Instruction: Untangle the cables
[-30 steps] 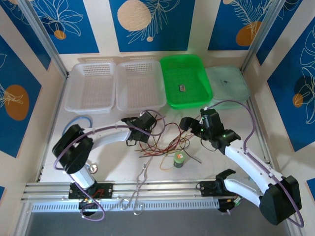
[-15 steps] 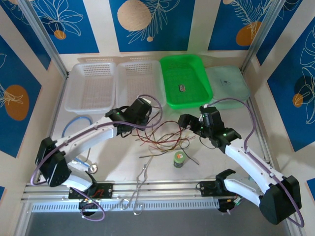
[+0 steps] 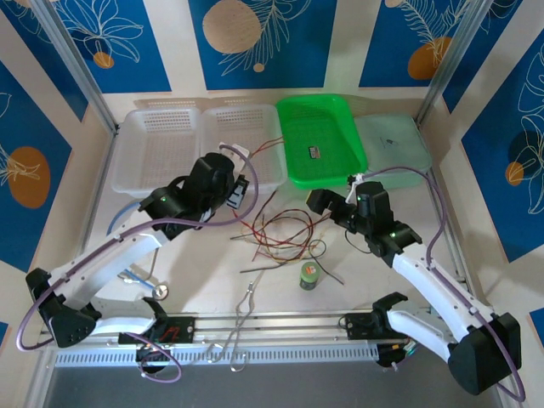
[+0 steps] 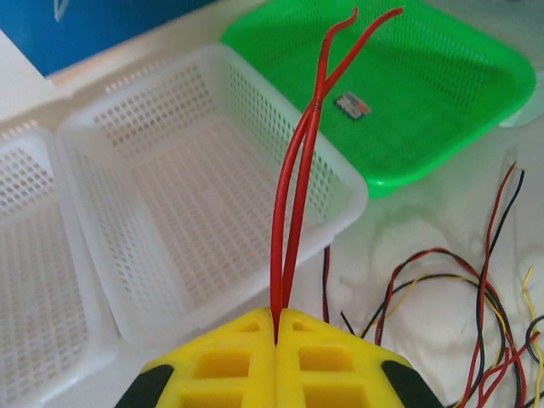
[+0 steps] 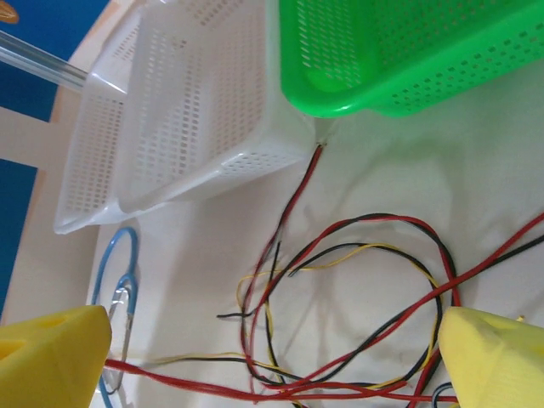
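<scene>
The cables (image 3: 285,231) lie as a loose tangle of thin red, black and yellow wires on the table in front of the baskets. My left gripper (image 3: 240,190) is raised near the white baskets and is shut on one red cable (image 4: 293,187). That cable is folded double, and its two strands stick up from the yellow fingers (image 4: 229,357) over the white basket (image 4: 170,195). My right gripper (image 3: 326,205) hangs open above the tangle's right side. In the right wrist view, wire loops (image 5: 365,223) lie between and below its fingertips (image 5: 51,357).
Two white baskets (image 3: 157,183), a green basket (image 3: 293,170) holding a small flat item (image 3: 314,153), and a pale green tray (image 3: 391,157) line the back. A small green jar (image 3: 309,275) and metal forceps (image 3: 246,304) lie near the front. A blue stethoscope tube (image 5: 115,255) lies at the left.
My left arm has lifted and swung back-left toward the white baskets, drawing the red cable up and away from the tangle. The right gripper has hardly moved and stays open.
</scene>
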`<action>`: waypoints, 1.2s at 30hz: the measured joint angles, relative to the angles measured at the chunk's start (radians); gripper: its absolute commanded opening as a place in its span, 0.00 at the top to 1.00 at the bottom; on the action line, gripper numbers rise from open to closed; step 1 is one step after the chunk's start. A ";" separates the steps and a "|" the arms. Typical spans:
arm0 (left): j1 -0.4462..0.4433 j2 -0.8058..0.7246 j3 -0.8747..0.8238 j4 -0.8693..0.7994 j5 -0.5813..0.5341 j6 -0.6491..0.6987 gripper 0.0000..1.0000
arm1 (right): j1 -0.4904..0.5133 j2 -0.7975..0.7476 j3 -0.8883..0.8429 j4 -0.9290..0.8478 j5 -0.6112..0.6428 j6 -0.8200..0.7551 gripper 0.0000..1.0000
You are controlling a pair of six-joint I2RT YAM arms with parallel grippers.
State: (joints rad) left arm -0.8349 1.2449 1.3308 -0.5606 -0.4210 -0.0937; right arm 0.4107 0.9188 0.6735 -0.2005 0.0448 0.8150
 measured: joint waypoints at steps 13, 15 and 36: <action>0.000 -0.004 0.209 0.083 -0.159 0.184 1.00 | -0.038 -0.041 0.116 0.009 -0.061 -0.045 0.00; 0.003 -0.002 0.256 0.082 -0.157 0.203 1.00 | -0.039 -0.041 0.147 0.012 -0.074 -0.049 0.00; 0.006 -0.084 0.024 0.112 0.115 0.005 1.00 | -0.003 0.206 0.560 0.217 -0.286 0.253 0.19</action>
State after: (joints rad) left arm -0.8288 1.1614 1.3544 -0.4484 -0.3058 -0.0883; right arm 0.4072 1.1252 1.2335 0.0166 -0.2413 1.0676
